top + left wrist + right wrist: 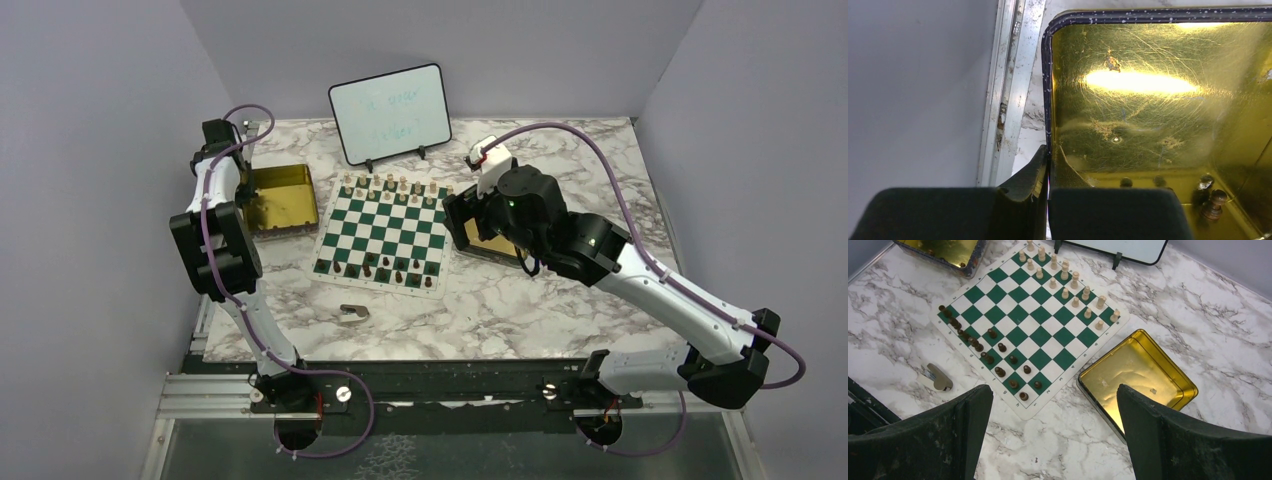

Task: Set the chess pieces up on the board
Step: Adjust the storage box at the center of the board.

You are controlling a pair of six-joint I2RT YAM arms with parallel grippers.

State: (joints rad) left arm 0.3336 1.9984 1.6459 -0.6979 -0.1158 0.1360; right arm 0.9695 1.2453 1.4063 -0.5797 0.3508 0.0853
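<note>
Several dark pieces lie in the tin (pixel 1148 125), unseen from above; left tool (pixel 1049 160) closed, right tool (pixel 1053 392) gaping.

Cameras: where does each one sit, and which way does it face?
Top external: fixed above and behind the robot, looking down on the board; left arm and right arm show.
Left wrist: on the left arm, looking down into the left tin; shut left gripper at the bottom.
Right wrist: on the right arm, looking down over board and right tin; open right gripper at the bottom.
Shared: top and right wrist both show the board and both tins.
</note>
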